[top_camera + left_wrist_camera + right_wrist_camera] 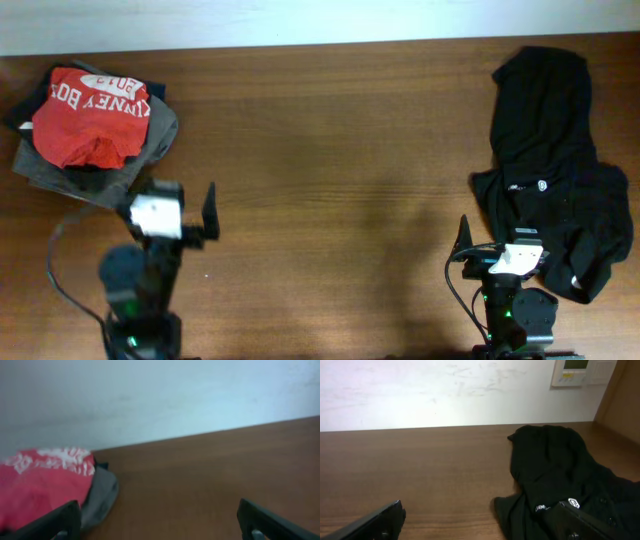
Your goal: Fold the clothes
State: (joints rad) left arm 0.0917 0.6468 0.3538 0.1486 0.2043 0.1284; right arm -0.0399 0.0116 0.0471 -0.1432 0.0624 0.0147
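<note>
Looking straight down on the whole table from overhead and, at both wrists, from low near its front edge toward the wall, sharing the red-orange T-shirt leftward, the black garment rightward.

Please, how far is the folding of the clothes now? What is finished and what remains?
Done, it seems: the red T-shirt lies as a compact bundle on a grey garment, though not neatly. In hand: nothing; the left end effector and the right end effector are both open and empty. Left: the black garment lies crumpled and unfolded at the right.
</note>
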